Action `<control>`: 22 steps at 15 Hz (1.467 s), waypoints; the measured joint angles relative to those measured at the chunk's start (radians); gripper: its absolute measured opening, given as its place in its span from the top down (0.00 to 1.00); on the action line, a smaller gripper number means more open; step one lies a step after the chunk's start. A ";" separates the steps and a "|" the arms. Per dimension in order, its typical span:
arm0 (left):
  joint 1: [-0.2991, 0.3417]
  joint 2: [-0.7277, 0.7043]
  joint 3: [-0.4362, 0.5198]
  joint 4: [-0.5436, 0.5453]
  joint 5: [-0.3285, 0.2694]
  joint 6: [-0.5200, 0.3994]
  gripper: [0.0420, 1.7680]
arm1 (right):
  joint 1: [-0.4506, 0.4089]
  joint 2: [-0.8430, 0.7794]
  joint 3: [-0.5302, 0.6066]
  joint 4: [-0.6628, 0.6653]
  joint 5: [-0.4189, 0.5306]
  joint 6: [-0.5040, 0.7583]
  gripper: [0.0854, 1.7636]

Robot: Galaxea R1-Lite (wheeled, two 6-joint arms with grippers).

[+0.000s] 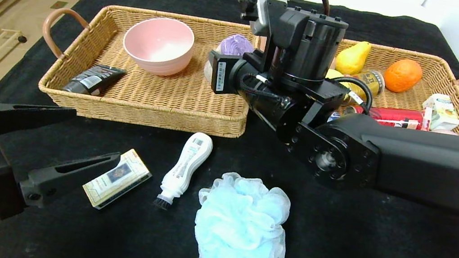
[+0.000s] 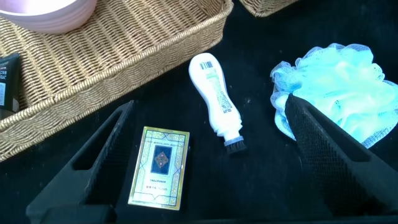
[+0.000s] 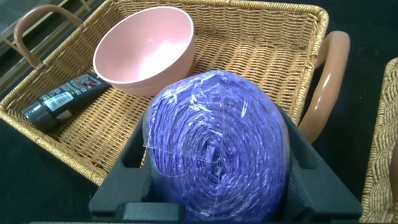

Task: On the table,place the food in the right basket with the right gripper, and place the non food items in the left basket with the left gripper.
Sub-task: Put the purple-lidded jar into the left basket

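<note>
My right gripper [image 3: 214, 155] is opening around a purple bun wrapped in clear film [image 3: 217, 137], its fingers at both sides. In the head view the purple bun [image 1: 235, 44] hangs over the right end of the left basket [image 1: 146, 109], and the wrist hides the fingers. My left gripper [image 1: 96, 134] is open at the near left, close to a gold-edged card box [image 1: 117, 178]. In the left wrist view the card box [image 2: 160, 167] lies by one finger, apart from the white brush bottle [image 2: 214, 99] and the blue bath pouf [image 2: 336, 81].
The left basket holds a pink bowl [image 1: 159, 44] and a black tube [image 1: 93, 79]. The right basket [image 1: 447, 75] holds a pear [image 1: 353, 57], an orange [image 1: 402, 75], a can [image 1: 371, 81], a red pack [image 1: 395, 115] and a carton [image 1: 441, 110]. The brush bottle [image 1: 186, 168] and pouf [image 1: 241, 231] lie on black cloth.
</note>
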 joint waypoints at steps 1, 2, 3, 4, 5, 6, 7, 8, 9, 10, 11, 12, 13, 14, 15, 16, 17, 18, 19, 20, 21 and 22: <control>0.000 0.000 0.000 0.000 0.000 0.001 0.03 | 0.000 0.001 0.000 -0.004 0.000 -0.013 0.41; 0.000 0.000 0.000 0.000 -0.001 0.001 0.03 | -0.001 0.003 0.002 -0.015 -0.001 -0.015 0.36; 0.000 0.001 0.000 0.000 -0.001 0.001 0.03 | -0.002 0.004 0.002 -0.024 -0.002 -0.016 0.32; 0.000 0.001 0.001 0.000 -0.001 0.001 0.03 | 0.000 0.004 0.002 -0.024 -0.002 -0.016 0.29; 0.000 0.001 0.001 0.000 -0.001 0.001 0.03 | 0.001 0.004 0.003 -0.022 -0.002 -0.017 0.26; 0.000 0.001 0.001 0.001 -0.001 0.001 0.03 | 0.002 0.003 0.003 -0.020 -0.002 -0.018 0.23; 0.000 0.002 0.002 0.000 -0.001 0.001 0.03 | 0.003 0.000 0.005 -0.019 -0.002 -0.018 0.21; 0.000 0.003 0.002 0.001 -0.001 0.001 0.03 | 0.009 -0.004 0.008 -0.017 -0.002 -0.018 0.19; 0.000 0.004 0.003 0.000 -0.001 0.001 0.03 | 0.013 -0.011 0.014 -0.017 -0.002 -0.018 0.17; 0.000 0.005 0.003 0.001 -0.001 0.002 0.03 | 0.015 -0.021 0.025 -0.017 -0.002 -0.018 0.15; 0.000 0.005 0.003 0.001 0.000 0.002 0.03 | 0.019 -0.033 0.041 -0.016 -0.003 -0.018 0.14; 0.000 0.006 0.003 0.001 0.000 0.002 0.03 | 0.024 -0.051 0.064 -0.016 -0.004 -0.018 0.13; 0.000 0.006 0.003 0.001 0.000 0.002 0.03 | 0.027 -0.071 0.093 -0.017 -0.011 -0.019 0.12; 0.000 0.007 0.003 0.000 0.000 0.003 0.03 | 0.028 -0.095 0.129 -0.017 -0.017 -0.019 0.11; 0.000 0.008 0.003 0.001 -0.002 0.004 0.03 | 0.030 -0.127 0.173 -0.015 -0.018 -0.019 0.10; 0.000 0.008 0.003 0.001 -0.003 0.004 0.03 | 0.033 -0.162 0.217 -0.011 -0.014 -0.019 0.09; 0.000 0.008 0.003 0.005 -0.003 0.004 0.03 | 0.033 -0.201 0.264 -0.008 -0.008 -0.019 0.08; 0.000 0.008 0.000 0.014 -0.003 0.005 0.03 | 0.029 -0.246 0.319 -0.005 0.004 -0.019 0.08; -0.001 0.008 -0.002 0.017 -0.003 0.005 0.03 | 0.020 -0.294 0.377 -0.001 0.025 -0.019 0.07; -0.001 0.010 -0.005 0.020 -0.003 0.006 0.03 | 0.005 -0.338 0.425 0.008 0.048 -0.019 0.07; -0.003 0.014 -0.007 0.021 0.001 0.005 0.03 | -0.017 -0.393 0.477 0.033 0.085 -0.018 0.06; -0.008 0.019 -0.009 0.022 0.005 0.005 0.03 | -0.042 -0.448 0.527 0.069 0.131 -0.017 0.06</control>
